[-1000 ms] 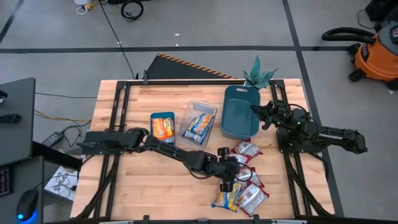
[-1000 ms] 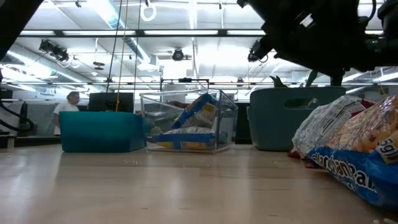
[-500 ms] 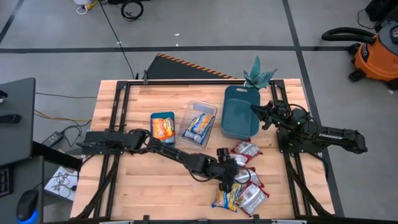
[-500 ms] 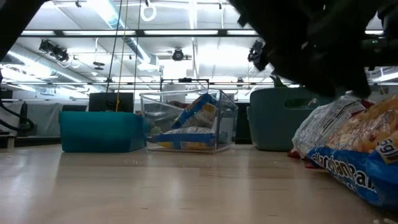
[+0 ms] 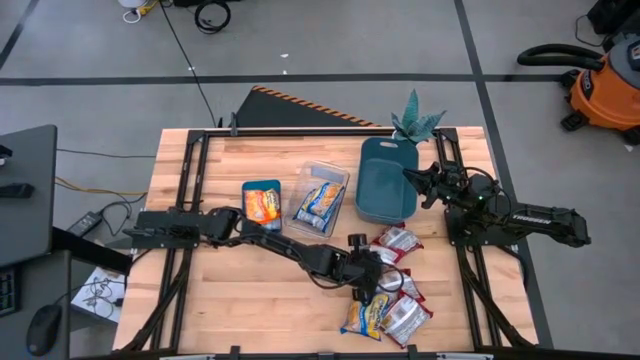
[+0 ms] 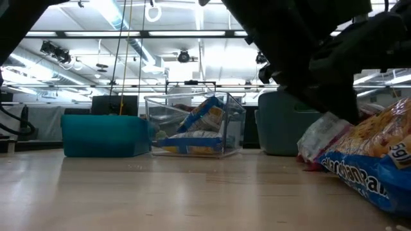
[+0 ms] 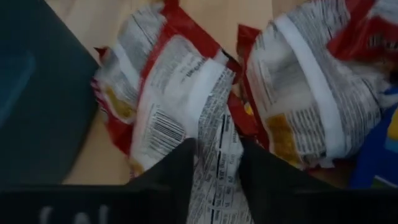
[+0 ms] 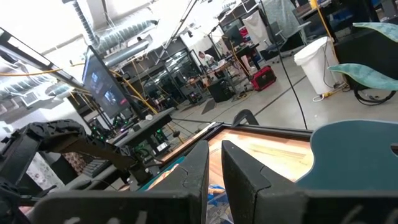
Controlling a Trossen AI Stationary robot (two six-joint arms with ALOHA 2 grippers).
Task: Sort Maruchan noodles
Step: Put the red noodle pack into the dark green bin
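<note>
Now the left gripper (image 5: 366,283) has dropped onto the pile of Maruchan noodles (image 5: 390,290) near the table's front right, its fingers (image 7: 180,168) straddling a red packet (image 7: 186,106), not yet clenched. A grasp looks imminent. The right gripper (image 5: 418,183) waits, nearly pinched, over the dark teal bin (image 5: 385,181).

A robotics lab or workshop: the wooden worktop (image 5: 200,290) stands on a taped concrete floor (image 5: 330,50), an orange shop vacuum (image 5: 605,85) at the far right. Ceiling strip lights (image 6: 160,33), exposed ducting (image 8: 118,34) and monitors (image 6: 114,104) fill the hall behind.
</note>
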